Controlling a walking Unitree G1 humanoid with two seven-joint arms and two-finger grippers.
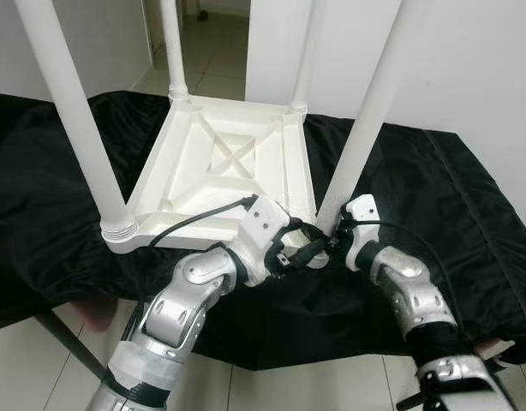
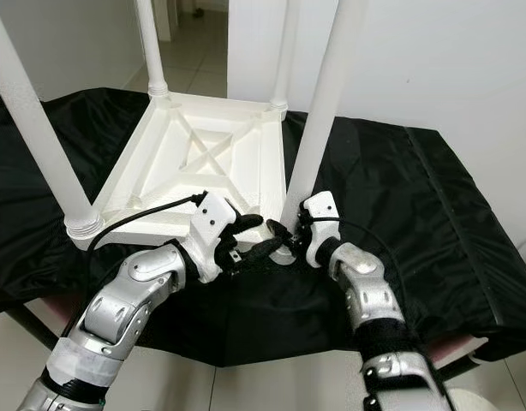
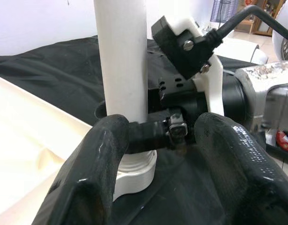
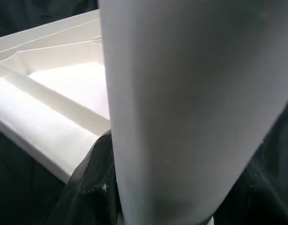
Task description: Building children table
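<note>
**Both claws at the foot of the near right leg**

Here the right claw (image 2: 289, 233) is closed around the base of the near right white round plastic leg (image 2: 319, 111), its black fingers (image 4: 90, 187) pressed on either side of the tube just above the threaded collar. The left claw (image 2: 261, 235) sits just beside it, at the same corner; its two fingers (image 3: 94, 173) stand moderately apart, with one finger of the right claw lying between them, and the leg's collar sits just beyond them. Whether the left fingers touch the leg cannot be told.

That leg rises from the near right corner of the white square plastic children's tabletop (image 1: 224, 163), its long axis steep and leaning slightly to the right towards its upper end. The tabletop lies upside down, its ribbed underside with crossed braces facing up. Three more white legs stand in the other corners, all pointing upward out of the frame: the near left one (image 1: 70, 111) leans left, and the two far ones stand nearly upright.

The tabletop rests on a black cloth (image 1: 434, 205) covering the desk, towards its left half. Beyond it are a tiled floor (image 1: 212, 47) and a white wall (image 2: 417, 60).
</note>
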